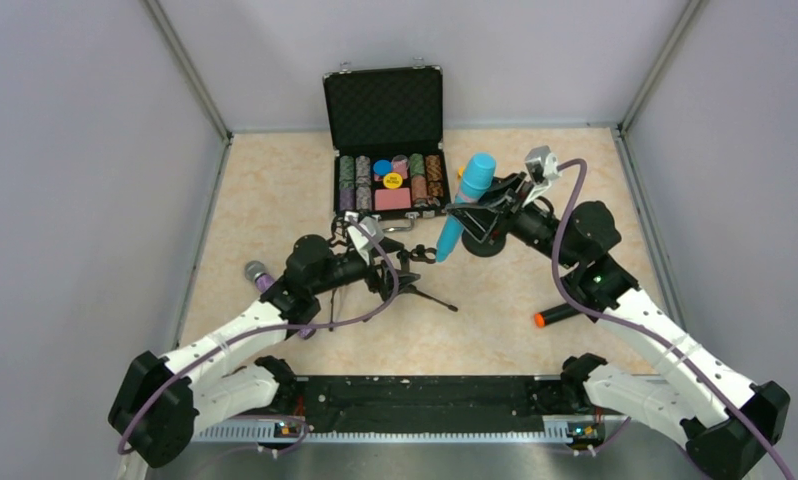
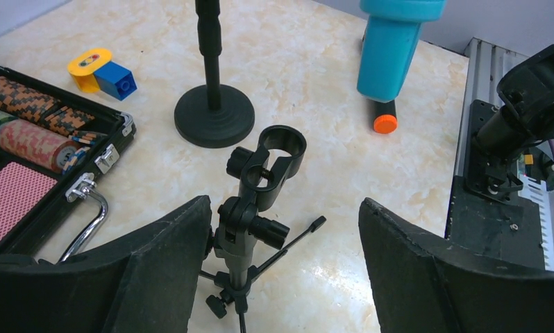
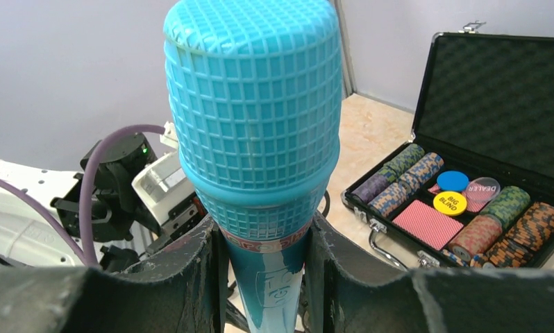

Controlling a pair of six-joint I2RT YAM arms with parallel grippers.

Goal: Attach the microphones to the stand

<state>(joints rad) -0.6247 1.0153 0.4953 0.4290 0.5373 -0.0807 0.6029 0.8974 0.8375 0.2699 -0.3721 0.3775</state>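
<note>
Right gripper [image 3: 264, 267] clamped on the cyan microphone [image 3: 253, 118], fingers pinching the handle just under the mesh head. Microphone held off the table, steeply tilted: head up and away, tail down toward table centre.

Just left of and below that tail is the tripod stand [image 2: 250, 215], its ring clip [image 2: 282, 144] empty. Left gripper [image 2: 282, 208] is spread wide either side of the tripod, touching nothing.

Judgement: the right arm is nearer, and the tail's long axis must line up with the clip ring before it slides down.

Round-base stand [image 2: 214, 114] sits just beside the microphone. Purple microphone [image 1: 258, 272] lies by the left arm, black microphone [image 1: 558, 317] by the right arm, both unmounted. Chip case [image 1: 385, 110] open at the back.
</note>
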